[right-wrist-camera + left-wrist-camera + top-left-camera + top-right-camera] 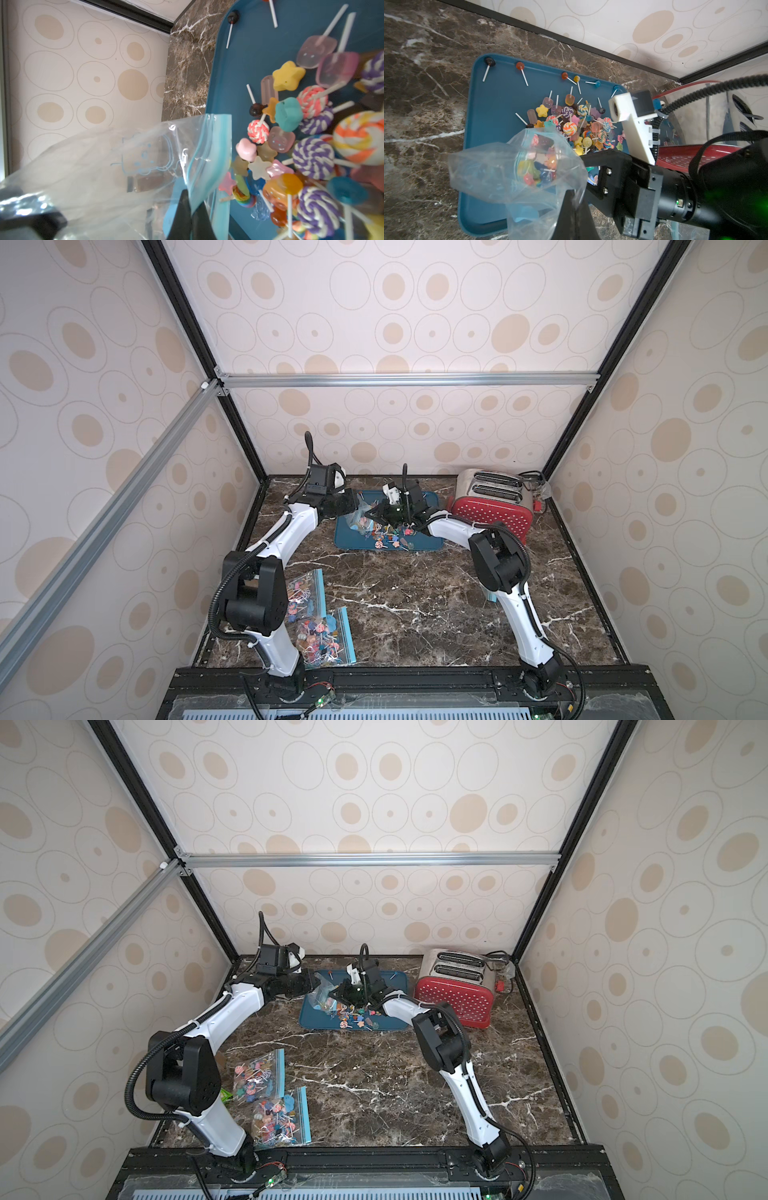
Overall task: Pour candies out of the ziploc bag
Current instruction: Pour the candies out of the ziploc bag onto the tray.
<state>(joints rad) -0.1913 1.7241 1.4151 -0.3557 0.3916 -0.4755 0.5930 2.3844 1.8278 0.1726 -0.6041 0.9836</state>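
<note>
Nearest you, at the lower left in both top views, two filled spare bags (pixel 322 639) lay flat on the counter (pixel 415 605), beside the left arm's base. Further in, at mid-frame, you had the ziploc bag (pixel 500 172) held up over the blue tray (pixel 483 99) between both arms. Your left pincer (pixel 569 197) was clamped tight on the clear film. Your right pincer (pixel 190 205) was pinched fully closed on the blue zip band. Most candies (pixel 583 128) lay heaped on the tray, and a clump (pixel 537 166) of them showed through the film at the centre of the left wrist view.

I'd judge the pour nearly done, and these were the risks. The film looked thin and slick, so a shake could have pulled it out of either pinch and dropped the bag onto the heap. Any last piece could have lodged in a fold if the mouth sagged shut. The tray's rim looked low. In both top views some pieces lay right by its near edge, and round heads could have rolled over onto the counter.

The counter was glossy dark brown with a marble pattern and white veins. Behind the tray, to the right, stood a red dotted toaster (pixel 490 510). Cream walls with beige ovals and aluminium rails closed the cell in.
</note>
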